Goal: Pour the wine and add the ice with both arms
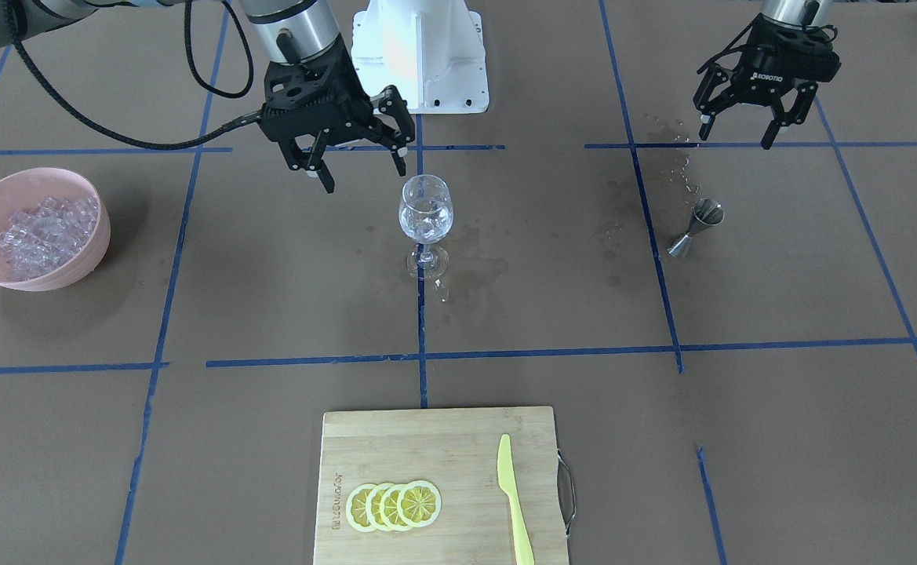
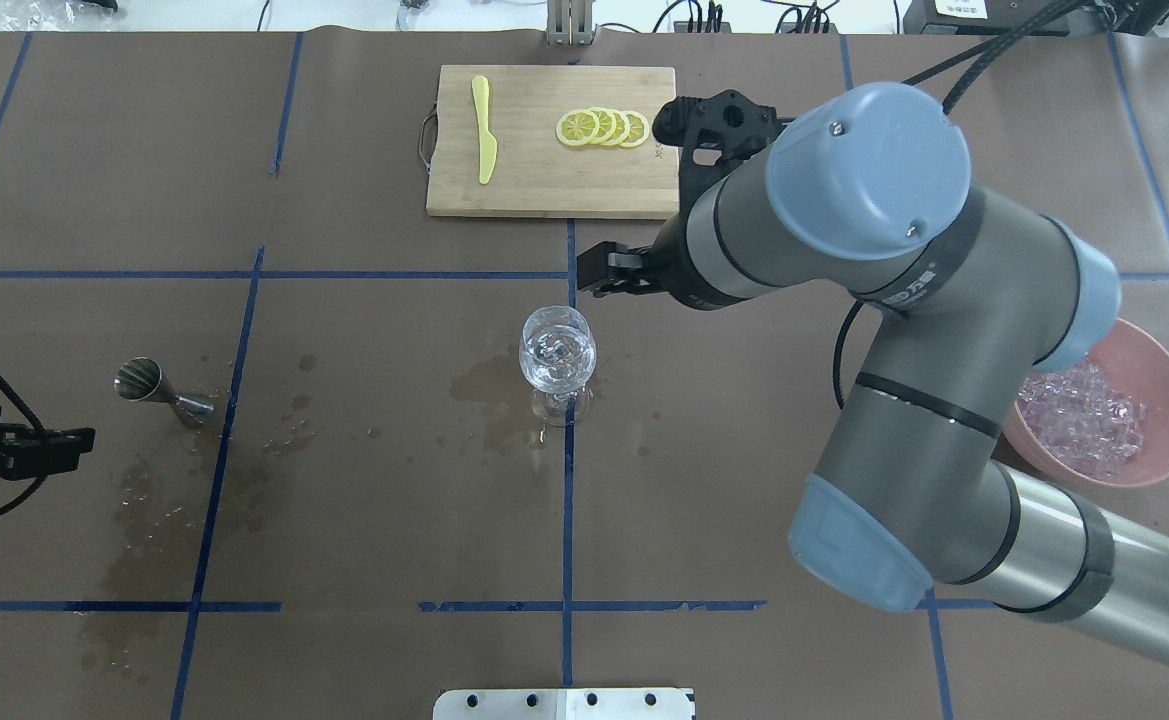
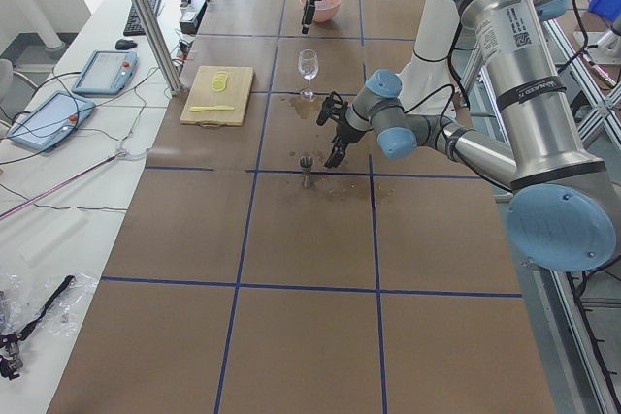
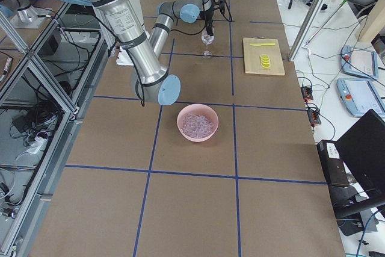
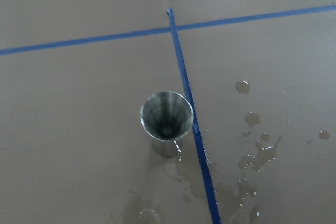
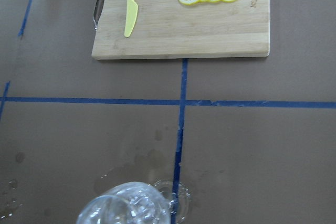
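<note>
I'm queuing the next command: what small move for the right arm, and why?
Probably lift the right gripper clear of the glass and toward the bowl: its jaws are open and empty, the glass already holds ice, and the bowl has more.

This is a robotics lab. The left arm [image 3: 514, 55] and the right arm [image 2: 904, 330], grey industrial units, rise from a white pedestal [image 1: 419, 55] at a table [image 1: 780, 298] papered brown and gridded with blue tape [image 1: 552, 351]. Aluminium framing [image 3: 146, 16] stands alongside. 2 teach pendants [image 3: 104, 70] lie on a side bench [image 3: 58, 230], and cables [image 4: 33, 115] bundle beneath the table frame.
</note>
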`<state>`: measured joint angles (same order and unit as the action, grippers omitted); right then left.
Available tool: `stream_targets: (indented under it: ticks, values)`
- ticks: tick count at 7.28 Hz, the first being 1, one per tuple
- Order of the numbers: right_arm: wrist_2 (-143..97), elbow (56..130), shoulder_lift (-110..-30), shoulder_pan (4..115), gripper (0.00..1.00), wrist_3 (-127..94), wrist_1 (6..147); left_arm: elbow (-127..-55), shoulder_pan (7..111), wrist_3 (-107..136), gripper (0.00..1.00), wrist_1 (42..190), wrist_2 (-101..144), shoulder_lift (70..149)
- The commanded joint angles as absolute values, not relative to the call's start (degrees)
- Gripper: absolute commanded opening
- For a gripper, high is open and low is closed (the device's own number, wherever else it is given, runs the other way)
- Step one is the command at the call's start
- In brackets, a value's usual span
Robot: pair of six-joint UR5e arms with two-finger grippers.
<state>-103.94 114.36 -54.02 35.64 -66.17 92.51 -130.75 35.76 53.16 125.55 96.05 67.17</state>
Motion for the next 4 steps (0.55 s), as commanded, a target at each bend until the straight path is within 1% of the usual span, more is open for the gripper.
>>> stream_targets:
  ticks: [1,3,4]
  values:
    - [-109.12,115.3,-57.73,43.55,1.0,-52.89,97.71,-130.43,48.71,43.55,1.0,116.44,107.54,73.52]
    - [-111.52,114.88,-64.04,50.41,1.0,-37.87,99.23,-128.95,54.81,34.41,1.0,97.48,107.75,87.65]
    - [-114.06,112.96,-66.25,54.19,1.0,-31.27,99.14,-126.76,58.67,29.67,1.0,93.29,108.8,92.06]
